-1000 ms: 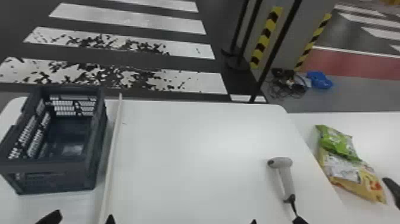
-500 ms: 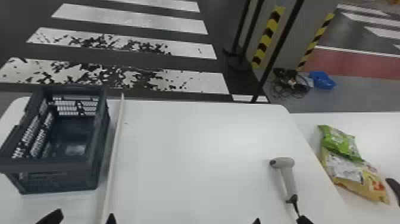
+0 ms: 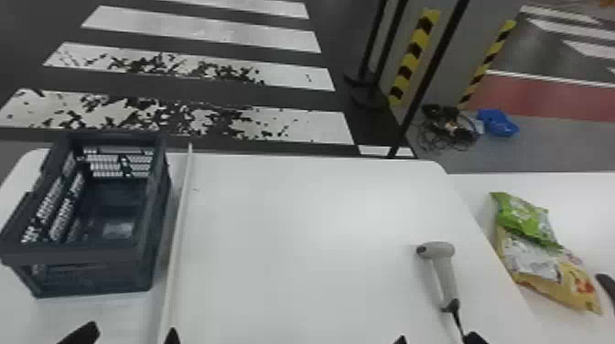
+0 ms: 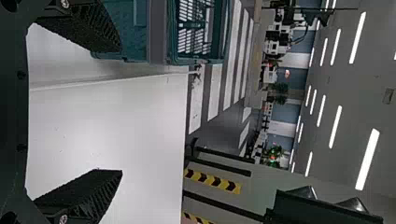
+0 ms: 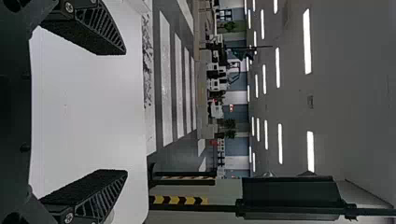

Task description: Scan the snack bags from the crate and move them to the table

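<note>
With the green bag (image 3: 526, 219) and yellow bag (image 3: 567, 283) seemingly delivered, lying on the table (image 3: 581, 206) off to the right of the right pincer (image 5: 124, 113), best keep it and the left pincer (image 4: 119, 111), both empty and spread wide, clear of the scanner (image 3: 445, 274).

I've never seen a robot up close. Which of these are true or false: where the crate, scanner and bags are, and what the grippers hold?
1. The scanner lies inside the crate. False: it lies on the table.
2. The green bag partly covers the yellow bag. True.
3. The left gripper holds a bag. False: its fingers are open and empty.
4. The right gripper is open. True.
</note>
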Controlling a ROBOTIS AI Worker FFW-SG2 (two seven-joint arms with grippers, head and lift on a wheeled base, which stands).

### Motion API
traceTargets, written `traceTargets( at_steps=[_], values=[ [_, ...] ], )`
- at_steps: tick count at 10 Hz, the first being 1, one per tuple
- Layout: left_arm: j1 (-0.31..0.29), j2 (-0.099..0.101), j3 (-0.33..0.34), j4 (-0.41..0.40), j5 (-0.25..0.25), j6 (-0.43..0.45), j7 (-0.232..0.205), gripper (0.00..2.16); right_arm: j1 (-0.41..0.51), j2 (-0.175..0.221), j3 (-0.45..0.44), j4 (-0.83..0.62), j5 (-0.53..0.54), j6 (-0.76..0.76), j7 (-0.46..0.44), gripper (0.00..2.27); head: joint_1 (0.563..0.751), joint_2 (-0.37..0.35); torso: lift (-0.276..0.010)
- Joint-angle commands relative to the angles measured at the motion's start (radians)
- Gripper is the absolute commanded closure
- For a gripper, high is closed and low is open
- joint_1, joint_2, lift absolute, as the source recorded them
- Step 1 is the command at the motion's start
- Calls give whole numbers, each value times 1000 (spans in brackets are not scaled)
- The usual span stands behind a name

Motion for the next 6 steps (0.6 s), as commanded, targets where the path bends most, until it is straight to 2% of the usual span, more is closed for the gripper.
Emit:
traceTargets(
  at_steps=[1, 6],
  values=[
    [0, 0, 0, 0, 4, -2, -2, 66, 3, 1, 1, 3, 0, -2, 0, 90, 695, -227, -95],
    [2, 0, 0, 0, 4, -14, -5, 66, 4, -1, 4, 3, 0, -36, 0, 90, 695, -225, -95]
  ],
)
